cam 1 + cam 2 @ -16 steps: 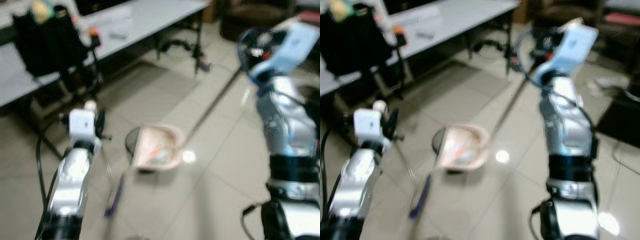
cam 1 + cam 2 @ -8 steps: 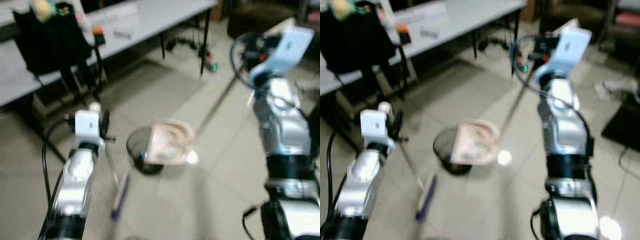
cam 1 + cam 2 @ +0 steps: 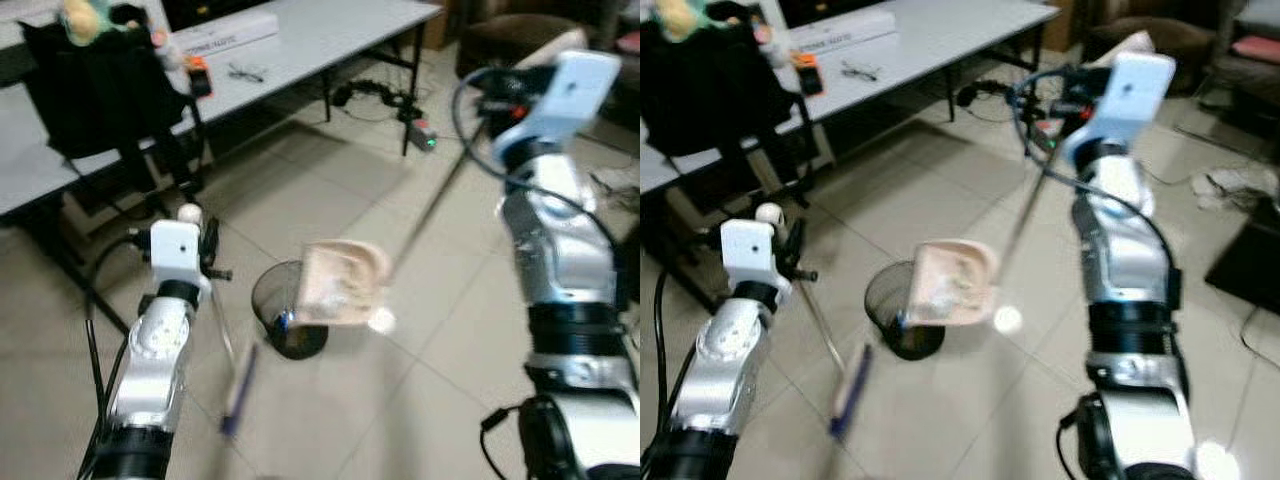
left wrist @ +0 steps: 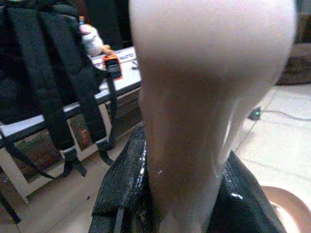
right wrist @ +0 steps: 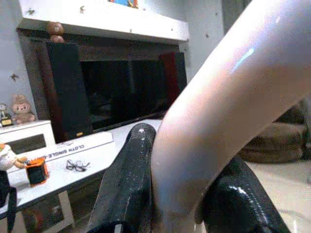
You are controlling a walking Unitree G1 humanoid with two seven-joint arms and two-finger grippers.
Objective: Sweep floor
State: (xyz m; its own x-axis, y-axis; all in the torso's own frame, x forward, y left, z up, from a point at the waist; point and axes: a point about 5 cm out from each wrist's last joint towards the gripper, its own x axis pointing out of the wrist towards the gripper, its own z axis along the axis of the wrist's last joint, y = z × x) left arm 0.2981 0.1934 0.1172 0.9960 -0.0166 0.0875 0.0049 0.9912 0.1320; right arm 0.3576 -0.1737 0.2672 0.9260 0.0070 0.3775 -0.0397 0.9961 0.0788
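Black mesh bin [image 3: 285, 322] taken as landmark: to its left, the broom [image 3: 228, 355] is held near its pale knob by the left gripper [image 3: 198, 248], fingers clamped on the handle. Over the bin the pink dustpan [image 3: 343, 283] is tipped, its long rod clamped in the right gripper [image 3: 492, 95]. Both tools are judged light, stiff and smooth, best gripped high on the handle.

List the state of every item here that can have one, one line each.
dustpan: lifted off the floor, tipped over the bin
mesh waste bin: upright on the floor tiles, under the dustpan
broom: slanted, head low near the floor
left gripper: shut on the broom handle
right gripper: shut on the dustpan handle
black backpack: hanging at the table edge
glasses: lying on the table
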